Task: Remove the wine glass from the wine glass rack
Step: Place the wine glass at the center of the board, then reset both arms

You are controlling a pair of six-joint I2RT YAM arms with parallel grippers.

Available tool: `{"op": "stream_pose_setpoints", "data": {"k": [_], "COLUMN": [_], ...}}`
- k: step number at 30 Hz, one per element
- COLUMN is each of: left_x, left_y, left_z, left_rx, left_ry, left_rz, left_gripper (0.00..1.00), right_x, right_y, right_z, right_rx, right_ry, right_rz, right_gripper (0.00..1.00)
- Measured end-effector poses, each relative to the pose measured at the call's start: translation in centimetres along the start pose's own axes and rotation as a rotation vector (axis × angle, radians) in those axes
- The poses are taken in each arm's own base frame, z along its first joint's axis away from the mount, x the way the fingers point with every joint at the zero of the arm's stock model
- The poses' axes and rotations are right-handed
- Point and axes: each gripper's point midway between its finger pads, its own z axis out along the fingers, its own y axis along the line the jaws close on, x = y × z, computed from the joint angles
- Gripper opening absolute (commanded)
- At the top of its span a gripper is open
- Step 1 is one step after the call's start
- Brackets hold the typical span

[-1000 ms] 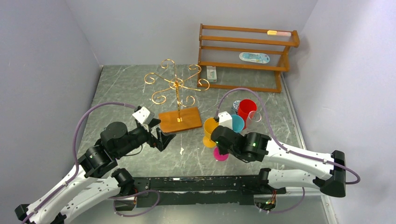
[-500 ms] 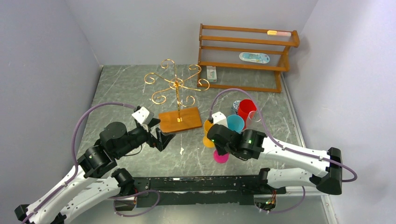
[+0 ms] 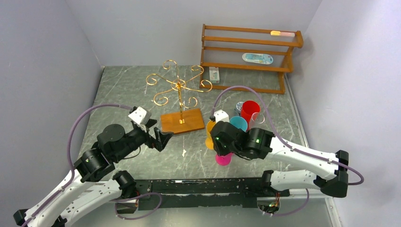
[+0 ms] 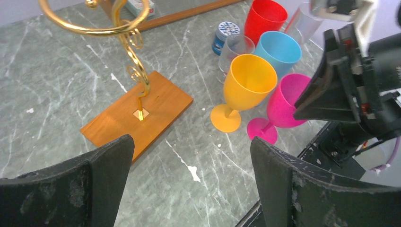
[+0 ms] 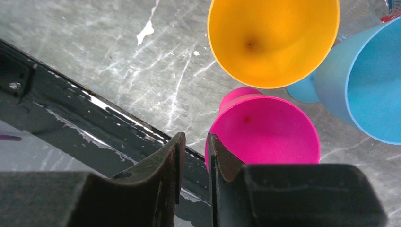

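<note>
The pink wine glass (image 5: 265,127), smooth plastic with a flared bowl, stands upright on the worktop (image 3: 127,90) right of the wine glass rack (image 3: 179,90), which is thin gold wire with curled arms on a flat wooden base. An orange glass (image 4: 248,80) stands just beside the pink one. The right tool (image 5: 194,142) hovers over the pink rim, fingers narrowly apart and gripping nothing. The left tool (image 4: 191,146) gapes wide near the rack's base. The worktop is grey, white-veined marble, and the walls are pale lilac.

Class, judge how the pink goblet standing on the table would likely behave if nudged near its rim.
The pink goblet would probably tip easily: wide bowl, thin stem, small foot. It looks like opaque plastic, so likely light and not brittle. Tipped over, its round bowl might roll.
</note>
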Motion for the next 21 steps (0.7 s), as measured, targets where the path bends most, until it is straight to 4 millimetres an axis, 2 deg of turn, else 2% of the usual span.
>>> {"op": "stream_pose_setpoints", "data": {"k": [2,6,13,18,21], "left_x": [-0.1,-0.3,-0.2,0.5,1.7], "left_y": [0.5,1.9,5.2,7.9,8.9], "left_z": [-0.1,-0.3,-1.3,-1.9,-1.3], "left_rx": [-0.028,-0.117,-0.330,-0.526,-0.608], "left_ry": [-0.004,-0.010,-0.010,0.023,0.080], "left_rz": [-0.008,-0.038,-0.113,-0.170,-0.167], "left_gripper": [0.97,0.97,0.97,0.97,0.97], "right_x": [-0.6,-2.1,-4.7,-6.8,-9.2], "right_y": [0.3,0.3,-1.5,-4.1,-6.4], "right_z": [-0.6,-2.4,-5.3,-6.2,-6.7], "right_rx": [-0.016,-0.051,-0.031,0.081,0.172], "right_ry": [-0.018,-0.092,-0.257,-0.352,-0.392], "right_rz": [0.013,0.052,0.134,0.192,0.248], "right_gripper": [0.39,0.51,0.74,0.78,0.78]}}
